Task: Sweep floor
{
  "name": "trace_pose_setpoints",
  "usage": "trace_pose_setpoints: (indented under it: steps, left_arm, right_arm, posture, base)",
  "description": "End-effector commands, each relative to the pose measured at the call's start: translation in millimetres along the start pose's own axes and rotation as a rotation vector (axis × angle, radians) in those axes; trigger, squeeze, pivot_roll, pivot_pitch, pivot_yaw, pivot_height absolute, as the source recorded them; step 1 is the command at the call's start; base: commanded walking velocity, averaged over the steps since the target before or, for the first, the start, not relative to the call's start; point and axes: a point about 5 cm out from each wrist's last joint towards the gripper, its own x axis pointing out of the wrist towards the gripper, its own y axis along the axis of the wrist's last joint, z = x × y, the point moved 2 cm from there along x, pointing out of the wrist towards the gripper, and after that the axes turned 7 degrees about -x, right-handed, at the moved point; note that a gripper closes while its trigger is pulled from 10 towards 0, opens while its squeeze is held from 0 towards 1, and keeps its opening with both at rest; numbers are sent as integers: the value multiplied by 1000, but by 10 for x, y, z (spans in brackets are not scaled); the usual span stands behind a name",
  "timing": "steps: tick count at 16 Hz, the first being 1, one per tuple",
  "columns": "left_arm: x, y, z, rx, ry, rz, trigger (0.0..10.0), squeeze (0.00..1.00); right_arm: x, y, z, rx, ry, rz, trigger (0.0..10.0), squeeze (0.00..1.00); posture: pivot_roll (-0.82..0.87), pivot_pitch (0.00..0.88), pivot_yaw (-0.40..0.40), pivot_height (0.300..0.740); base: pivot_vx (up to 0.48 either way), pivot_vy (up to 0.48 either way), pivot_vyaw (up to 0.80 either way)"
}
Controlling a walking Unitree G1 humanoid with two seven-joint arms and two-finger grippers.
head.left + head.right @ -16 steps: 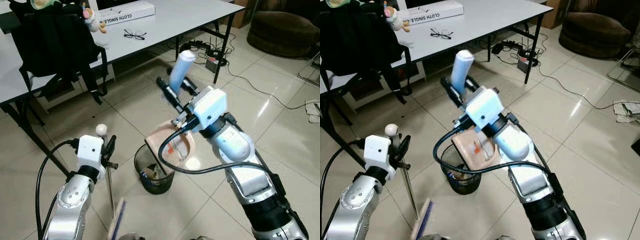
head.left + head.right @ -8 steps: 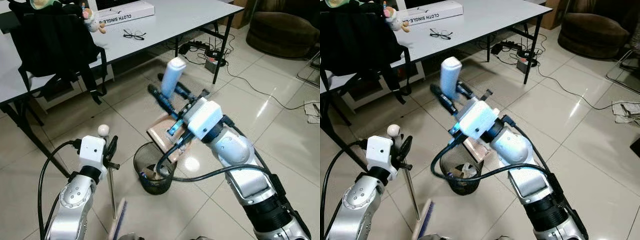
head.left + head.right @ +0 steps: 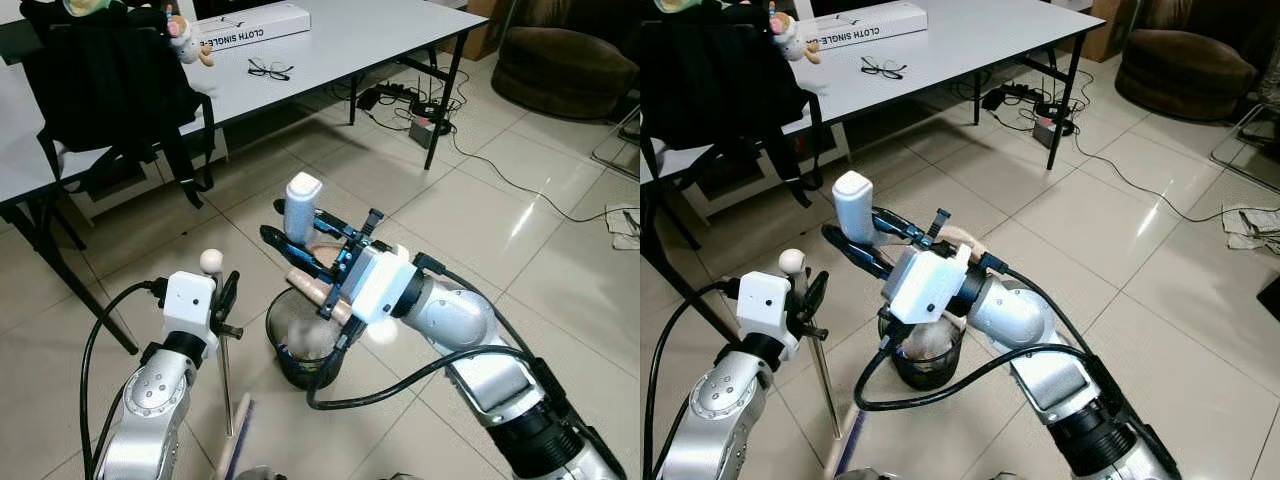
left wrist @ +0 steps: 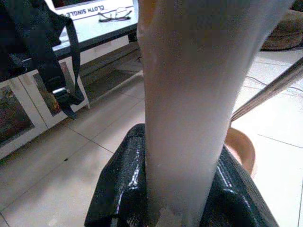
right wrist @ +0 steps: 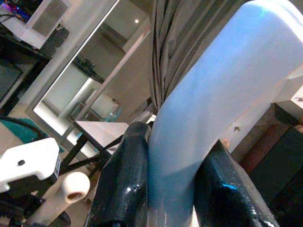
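Black fingers of the left claw (image 3: 222, 300) are closed around the thin metal broom handle (image 3: 224, 380), which stands near upright at about 7 o'clock in the head view, its cream knob (image 3: 210, 261) on top and the bristle head (image 3: 236, 452) low at 6 o'clock on the tiled floor (image 3: 560, 250). Just right of it, at centre, sits the dark mesh waste bin (image 3: 300, 345), with pale litter inside. Over its rim at 12 o'clock the right claw (image 3: 300, 250) is clamped on the pale blue dustpan handle (image 3: 299, 208), and the peach dustpan (image 3: 320, 290) is tipped steeply down into the bin.

My guess is the risk lies right here: the pan's lip rests close to the bin's rim, and a nudge from it could tip the light bin and spill the sweepings. The right arm's black cable (image 3: 400, 375) loops just past the bin too and might snag it.

Room is tight toward 10 o'clock, where the worktop (image 3: 380, 30) leg and a hanging black backpack (image 3: 110, 80) crowd in. Toward 3 o'clock the tiles lie open, crossed by a thin floor cable (image 3: 520, 185).
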Motion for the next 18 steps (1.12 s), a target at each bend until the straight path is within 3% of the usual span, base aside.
trace_pose_setpoints:
  steps: [1, 2, 5, 6, 7, 8, 10, 13, 18]
  left_arm:
    - [17, 51, 1, 15, 0, 23, 10000, 0]
    - [17, 49, 2, 15, 0, 23, 10000, 0]
    - [23, 49, 9, 14, -2, 23, 10000, 0]
    - [21, 47, 4, 15, 3, 22, 10000, 0]
    - [16, 33, -34, 2, 32, 10, 10000, 0]
    - [18, 29, -49, -5, 42, 4, 10000, 0]
    - [46, 50, -31, 13, 20, -2, 10000, 0]
    - [101, 180, -86, 32, 13, 26, 10000, 0]
    - [161, 481, -93, 92, 1, 68, 10000, 0]
  right_arm:
    - [36, 95, 68, -72, 17, 52, 10000, 0]
    - [31, 86, 109, -78, -1, 49, 10000, 0]
    - [-7, 49, 488, 3, -283, 23, 10000, 0]
    - [-67, 40, 790, 90, -509, 18, 10000, 0]
    - [-189, -48, 1196, 218, -768, -30, 10000, 0]
    - [-218, -66, 1325, 242, -825, -49, 10000, 0]
    - [-177, 38, 1471, 204, -858, -41, 10000, 0]
    - [-158, 216, 1583, 260, -927, 60, 10000, 0]
    - [-230, 151, 1487, 390, -972, 15, 10000, 0]
  posture:
    - [-8, 40, 29, 740]
    - [-11, 40, 28, 740]
    - [-11, 42, 26, 740]
    - [-11, 43, 25, 740]
    - [-16, 43, 29, 740]
    - [-17, 43, 30, 740]
    - [-17, 41, 33, 740]
    - [-15, 39, 45, 740]
    - [-2, 38, 61, 740]
  base:
    - [0, 0, 0]
    - [0, 0, 0]
    - [0, 0, 0]
    - [0, 0, 0]
    - [0, 0, 0]
    - [0, 0, 0]
    - [0, 0, 400]
    - [0, 0, 800]
    - [0, 0, 800]
